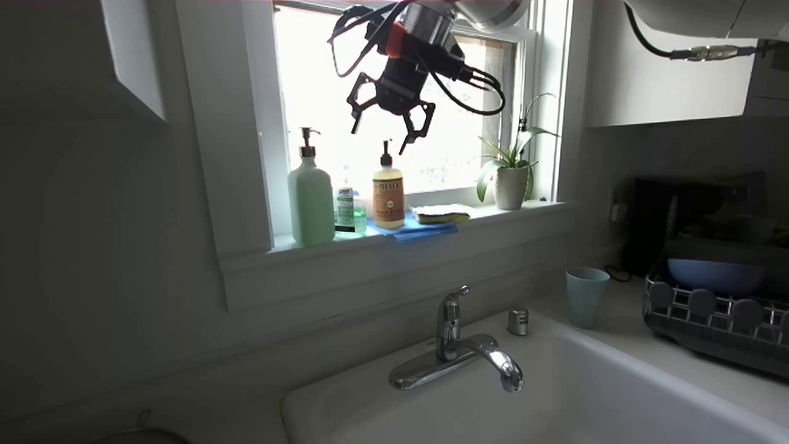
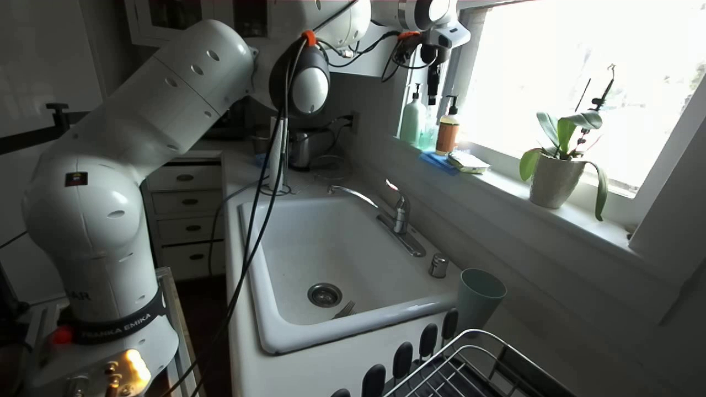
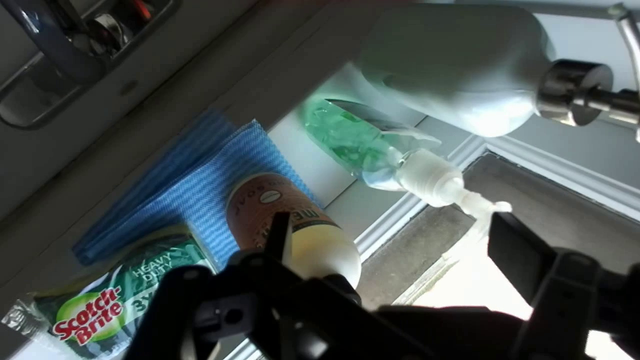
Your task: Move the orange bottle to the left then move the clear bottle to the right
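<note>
Holding nothing in the jaws, wide apart. Looks not begun, with both moves probably yet to make. Find the orange bottle [image 3: 312,236] upright on the cloth [image 3: 202,187], with long axis vertical and label [image 1: 389,202] facing outward. Farther left along the sill [image 2: 504,186], find the clear bottle [image 3: 347,139], upright too, beside the tall bottle [image 1: 312,206].

Both exterior views look toward the pincer [image 1: 378,142] from well back, sharing sink [image 2: 300,237] and windowsill [image 2: 510,186] below it; the wrist view, nearer, looks down past it.
</note>
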Motion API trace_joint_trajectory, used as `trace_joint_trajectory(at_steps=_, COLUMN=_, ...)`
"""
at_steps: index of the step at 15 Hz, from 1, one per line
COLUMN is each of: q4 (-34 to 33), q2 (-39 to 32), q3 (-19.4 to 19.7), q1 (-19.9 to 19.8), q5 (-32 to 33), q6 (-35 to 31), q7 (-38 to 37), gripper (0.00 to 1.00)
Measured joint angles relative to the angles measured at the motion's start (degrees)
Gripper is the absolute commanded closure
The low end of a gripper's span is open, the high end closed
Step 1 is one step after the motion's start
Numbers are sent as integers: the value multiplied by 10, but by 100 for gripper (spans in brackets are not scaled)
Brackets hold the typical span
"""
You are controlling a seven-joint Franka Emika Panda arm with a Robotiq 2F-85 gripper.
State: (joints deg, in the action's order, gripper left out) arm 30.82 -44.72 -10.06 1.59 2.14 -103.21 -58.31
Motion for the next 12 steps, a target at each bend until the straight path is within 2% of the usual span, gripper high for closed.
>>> trace_joint_trajectory(at_steps=7, q4=0, q2=-4, q3=-4, q1=2, q5=0, q6=-20, q7=19, gripper=0)
trace_joint_trajectory(at_steps=12, q4=0, q2=-14, q3=-11, q1=2, q5=0, q6=-55, q7=115, gripper=0)
